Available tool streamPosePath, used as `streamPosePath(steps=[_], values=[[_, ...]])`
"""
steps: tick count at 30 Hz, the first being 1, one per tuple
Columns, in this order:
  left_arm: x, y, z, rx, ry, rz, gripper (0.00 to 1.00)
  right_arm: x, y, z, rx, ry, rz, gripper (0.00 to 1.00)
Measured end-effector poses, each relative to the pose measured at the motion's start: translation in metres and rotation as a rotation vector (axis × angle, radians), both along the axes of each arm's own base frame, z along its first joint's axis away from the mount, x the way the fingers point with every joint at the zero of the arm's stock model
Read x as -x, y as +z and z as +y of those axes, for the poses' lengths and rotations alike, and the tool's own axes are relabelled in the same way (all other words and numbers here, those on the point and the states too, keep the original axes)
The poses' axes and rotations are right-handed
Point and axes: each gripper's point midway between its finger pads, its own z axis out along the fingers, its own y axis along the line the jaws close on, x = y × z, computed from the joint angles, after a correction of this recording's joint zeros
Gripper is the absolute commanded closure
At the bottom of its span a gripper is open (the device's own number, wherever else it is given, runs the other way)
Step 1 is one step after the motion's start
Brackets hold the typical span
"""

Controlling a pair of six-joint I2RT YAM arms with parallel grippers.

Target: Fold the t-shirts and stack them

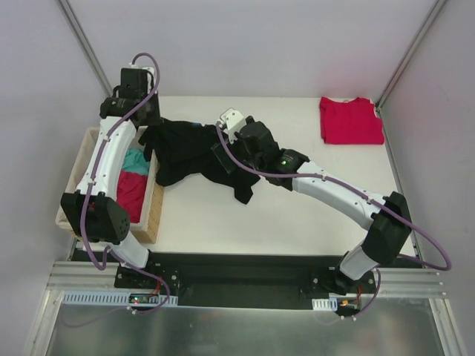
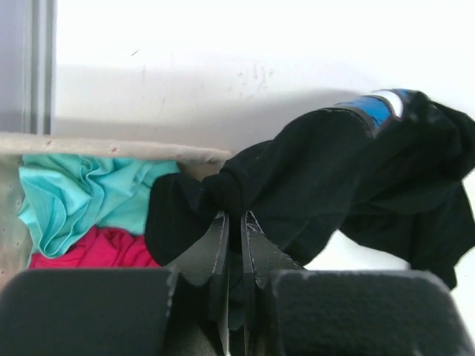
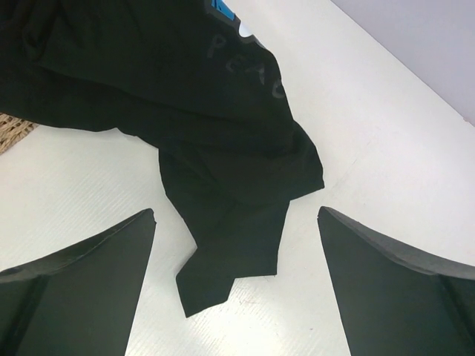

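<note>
The left gripper [image 2: 232, 222] is clenched on a bunched fold of the black t-shirt [image 2: 319, 178], its jaws pressed together with cloth pinched between them, right at the far rim of the woven basket [image 1: 152, 215], where a teal cloth [image 2: 82, 196] and a red one lie crumpled inside. From that pinch the black t-shirt trails rightward in a rumpled heap across the bench [image 1: 297, 215]. The right gripper [image 3: 234, 219] hangs well above the heap's loose lower corner, released, jaws spread wide with nothing between them. Well apart, at the far right corner of the bench, the red t-shirt [image 1: 350, 120] lies flat and looks already folded. The step in hand seems to be drawing the black t-shirt out for spreading; next the right gripper would need to descend and pinch that free corner so both arms can stretch the cloth flat before folding
</note>
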Motion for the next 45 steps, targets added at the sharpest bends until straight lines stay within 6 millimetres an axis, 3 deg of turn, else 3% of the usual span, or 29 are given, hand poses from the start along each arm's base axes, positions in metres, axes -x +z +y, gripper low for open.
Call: streamPosePath(steps=[4,13,16,20,24,27,28,29,31,36,39,41,45], values=[[-0.016,0.016,-0.036,0.012,-0.088,-0.033,1.0,-0.001,0.0,-0.002,0.005,-0.009,-0.006,0.04],[-0.038,0.072,-0.161,0.113,-0.455,-0.168,1.0,-0.005,-0.008,-0.015,0.039,-0.063,-0.027,0.04],[-0.034,0.071,-0.187,0.134,-0.547,-0.168,1.0,-0.005,-0.01,-0.024,0.054,-0.092,-0.035,0.04],[-0.028,0.044,-0.21,0.146,-0.605,-0.106,1.0,-0.008,0.0,-0.035,0.052,-0.142,-0.064,0.04],[-0.014,-0.02,-0.215,0.117,-0.595,0.034,1.0,-0.011,0.006,-0.047,0.065,-0.199,-0.085,0.04],[0.006,-0.089,-0.206,0.071,-0.55,0.186,0.97,-0.013,0.003,-0.056,0.085,-0.234,-0.08,0.04],[0.013,-0.108,-0.201,0.054,-0.534,0.232,0.84,-0.014,0.001,-0.059,0.087,-0.245,-0.076,0.04],[0.021,-0.123,-0.197,0.041,-0.522,0.27,0.02,-0.015,-0.002,-0.063,0.09,-0.258,-0.07,0.04],[0.028,-0.137,-0.191,0.027,-0.503,0.306,0.01,-0.016,-0.011,-0.073,0.102,-0.283,-0.054,0.04],[0.016,-0.132,-0.191,0.027,-0.466,0.245,0.01,-0.018,-0.036,-0.096,0.148,-0.332,-0.009,0.04],[0.009,-0.11,-0.187,0.02,-0.439,0.172,0.01,-0.021,-0.037,-0.103,0.153,-0.35,-0.004,0.04],[0.007,-0.086,-0.18,0.011,-0.402,0.108,0.01,-0.023,-0.033,-0.109,0.147,-0.366,-0.009,0.04],[0.006,-0.012,-0.157,0.008,-0.277,-0.094,0.01,-0.031,-0.022,-0.12,0.144,-0.406,-0.023,0.04]])
